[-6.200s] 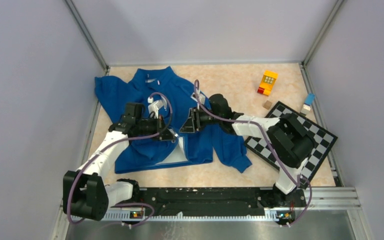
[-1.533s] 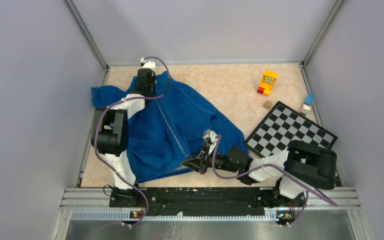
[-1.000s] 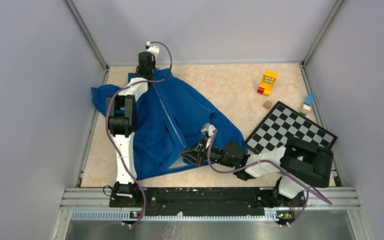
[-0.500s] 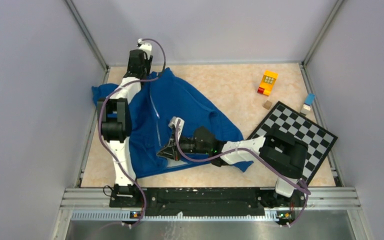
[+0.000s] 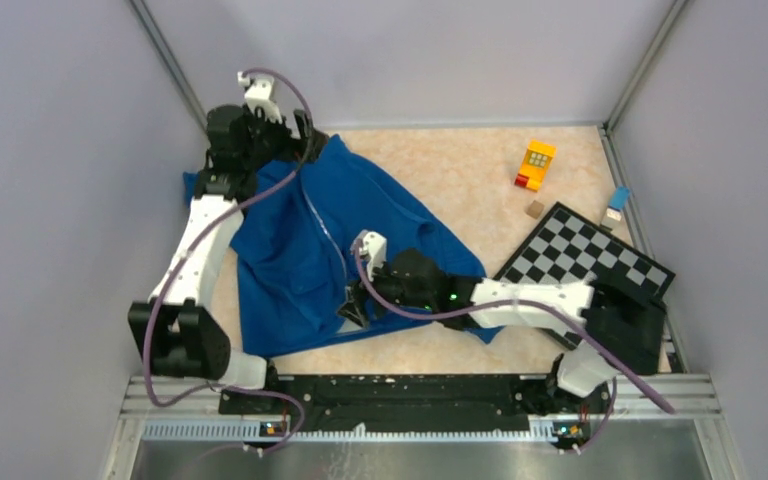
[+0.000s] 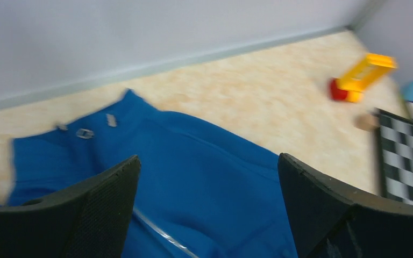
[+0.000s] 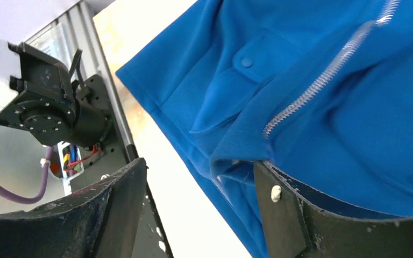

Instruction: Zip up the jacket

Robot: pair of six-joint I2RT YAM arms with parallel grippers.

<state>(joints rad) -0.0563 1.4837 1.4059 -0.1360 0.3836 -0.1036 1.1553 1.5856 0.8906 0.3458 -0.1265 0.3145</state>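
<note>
The royal-blue jacket (image 5: 360, 230) lies spread on the left half of the table, its silver zipper (image 5: 325, 240) running down the front. My left gripper (image 5: 292, 135) hovers over the far collar end, open wide. In the left wrist view the jacket (image 6: 204, 177) and a stretch of zipper (image 6: 158, 232) show below the left gripper (image 6: 208, 158), with nothing between its fingers. My right gripper (image 5: 352, 305) is at the near hem by the zipper's lower end. In the right wrist view the right gripper (image 7: 199, 164) is open; the folded hem (image 7: 236, 156) rests against its right finger (image 7: 285, 209), below the zipper (image 7: 322, 75).
A checkered board (image 5: 585, 265) lies at the right, partly under the right arm. A yellow toy block (image 5: 536, 163), a small brown cube (image 5: 534, 209) and a blue-and-white piece (image 5: 617, 203) sit at the back right. The left arm's base (image 7: 43, 102) shows in the right wrist view.
Both grippers were shut on the jacket, left at the collar, right at the hem, and have opened. The left drew back toward the far-left corner; the right moved toward the near side.
</note>
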